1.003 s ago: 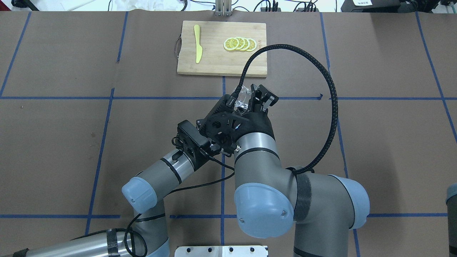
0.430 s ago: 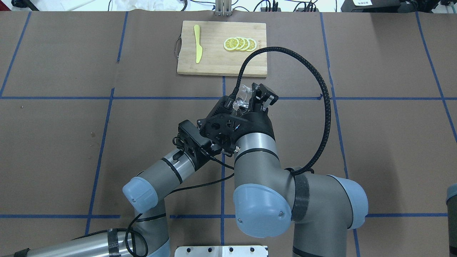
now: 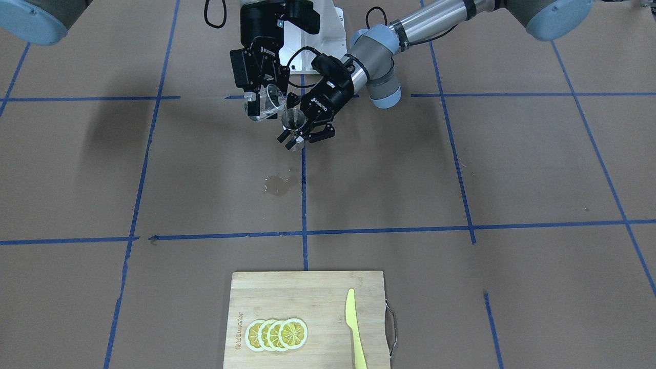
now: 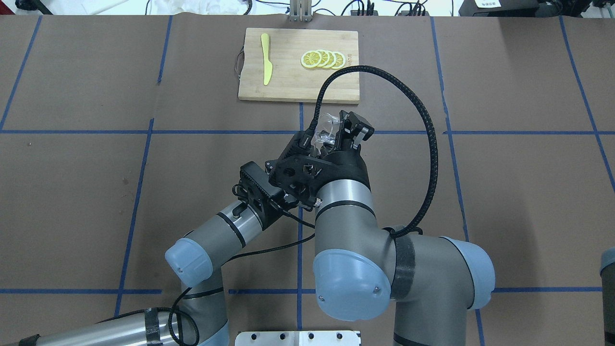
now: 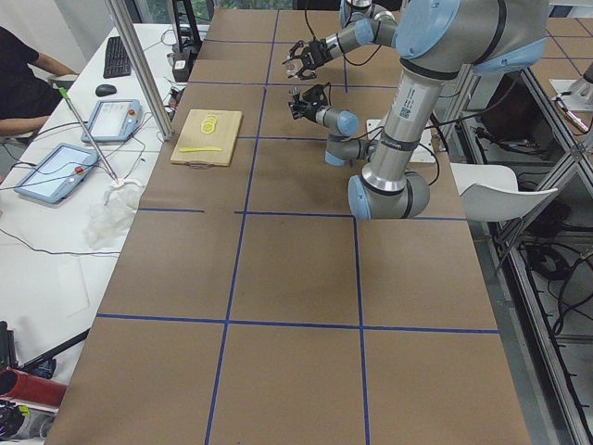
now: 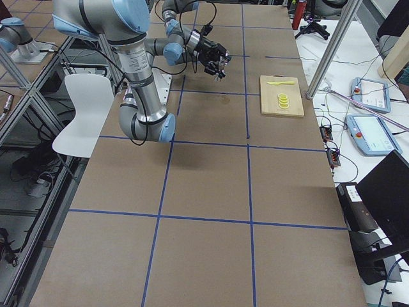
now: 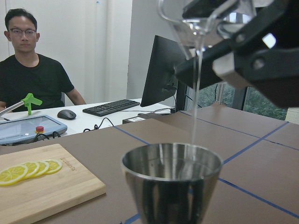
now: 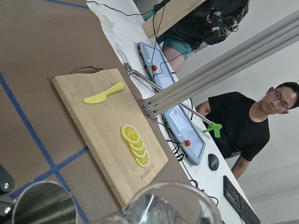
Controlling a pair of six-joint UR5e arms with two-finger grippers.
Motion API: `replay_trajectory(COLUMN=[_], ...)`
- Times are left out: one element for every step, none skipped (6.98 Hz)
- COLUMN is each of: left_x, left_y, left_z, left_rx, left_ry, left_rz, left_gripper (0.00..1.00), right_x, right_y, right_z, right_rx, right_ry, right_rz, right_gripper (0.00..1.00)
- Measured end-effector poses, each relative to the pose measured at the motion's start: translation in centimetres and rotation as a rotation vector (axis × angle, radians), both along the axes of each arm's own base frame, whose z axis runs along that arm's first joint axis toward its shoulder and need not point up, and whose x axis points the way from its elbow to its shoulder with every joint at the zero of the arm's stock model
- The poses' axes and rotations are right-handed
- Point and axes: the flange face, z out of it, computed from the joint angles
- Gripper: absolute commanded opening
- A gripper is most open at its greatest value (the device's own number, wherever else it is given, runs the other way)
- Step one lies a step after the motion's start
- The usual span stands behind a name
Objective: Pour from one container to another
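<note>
My right gripper (image 3: 262,105) is shut on the small clear glass cup (image 3: 270,102), which is tipped over toward the jigger. In the left wrist view a thin stream of clear liquid (image 7: 196,93) falls from the glass cup (image 7: 201,21) into the steel jigger (image 7: 172,179) below. My left gripper (image 3: 302,135) is shut on the hourglass jigger (image 3: 293,119), holding it upright well above the table. From overhead the glass cup (image 4: 325,128) shows beside the right gripper (image 4: 338,130); the jigger is hidden under the right wrist. The right wrist view has the cup's rim (image 8: 168,203) and the jigger's mouth (image 8: 44,205).
A wooden cutting board (image 4: 288,84) lies at the table's far side with a yellow knife (image 4: 265,57) and lemon slices (image 4: 322,59). A wet spot (image 3: 278,184) marks the brown paper in front of the grippers. Operators sit beyond the table's far edge.
The right wrist has turned a little further and its cable loop has swung to the left; the glass cup has tipped slightly more. The left arm has stayed put.
</note>
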Motion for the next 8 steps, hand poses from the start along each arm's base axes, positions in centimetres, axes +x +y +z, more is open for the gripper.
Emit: replay_trajectory(left_x=[0.01, 0.02, 0.04, 0.08, 0.12, 0.16, 0.21, 0.23], left_y=[-0.01, -0.02, -0.01, 0.03, 0.03, 0.01, -0.01, -0.02], left_z=[-0.1, -0.22, -0.34, -0.41, -0.4, -0.35, -0.27, -0.25], left_rx=[0.0, 0.0, 0.001, 0.001, 0.001, 0.0, 0.0, 0.0], left_ry=[0.002, 0.003, 0.005, 0.005, 0.004, 0.003, 0.001, 0.0], left_rz=[0.0, 0.0, 0.0, 0.001, 0.001, 0.001, 0.001, 0.001], left_gripper=[0.0, 0.0, 0.0, 0.0, 0.0, 0.0, 0.0, 0.0], right_x=[-0.04, -0.05, -0.08, -0.12, -0.17, -0.22, -0.23, -0.19], right_y=[0.06, 0.1, 0.13, 0.19, 0.28, 0.34, 0.39, 0.38], right_z=[-0.04, -0.07, -0.07, -0.08, -0.1, -0.14, -0.28, -0.46], right_rx=[0.001, 0.004, 0.01, 0.019, 0.029, 0.037, 0.045, 0.055], right_ry=[0.001, 0.007, 0.02, 0.036, 0.053, 0.068, 0.083, 0.098], right_rz=[-0.002, -0.004, -0.008, -0.01, -0.013, -0.016, -0.021, -0.023], right_gripper=[0.0, 0.0, 0.0, 0.0, 0.0, 0.0, 0.0, 0.0])
